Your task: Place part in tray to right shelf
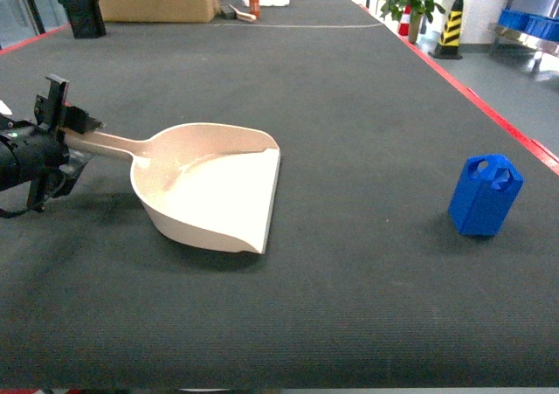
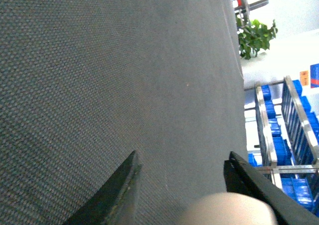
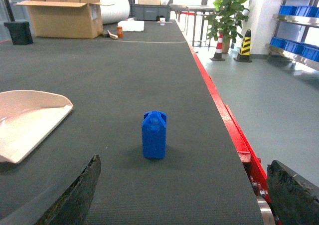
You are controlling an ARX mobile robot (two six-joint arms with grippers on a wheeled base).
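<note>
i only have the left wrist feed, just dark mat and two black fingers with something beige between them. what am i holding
Observer: The left gripper sits at the end of the tray's handle; the head view shows the scoop lying flat on the mat.
Operator: is the part in it yet
Observer: No. The part stands on the mat well to the tray's right, near the red table edge.
Operator: where's the right arm
Observer: Its wrist camera faces the part, which is upright, ahead of the right gripper.
Operator: right gripper open?
Observer: Yes, its fingers are spread wide with nothing between them.
</note>
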